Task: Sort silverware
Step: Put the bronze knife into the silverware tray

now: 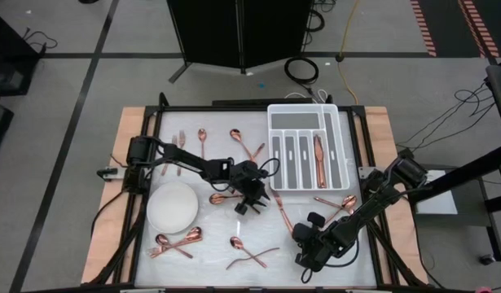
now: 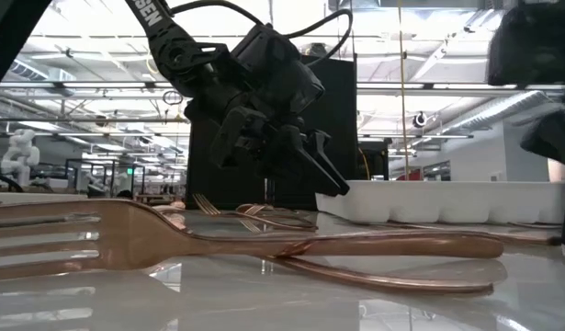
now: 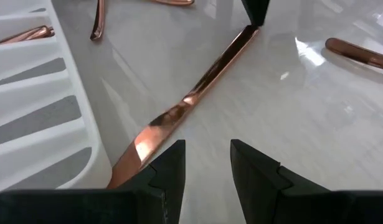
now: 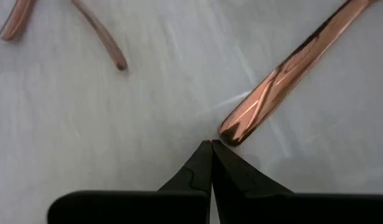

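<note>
Your left end effector (image 3: 207, 171) hovers released, a copper knife (image 3: 185, 112) on the worktop just ahead, beside the tray (image 3: 48, 118). Your right end effector (image 4: 211, 155) is clenched empty, tips at the same knife's handle end (image 4: 284, 74).

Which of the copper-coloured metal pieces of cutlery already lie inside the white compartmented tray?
Only the two copper-coloured metal pieces lying lengthwise in one slot of the white compartmented tray. Every other piece lies loose on the white tabletop.

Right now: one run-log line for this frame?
left gripper: open, above knife beside tray | right gripper: shut, empty, at a handle tip | tray: holds two pieces
</note>
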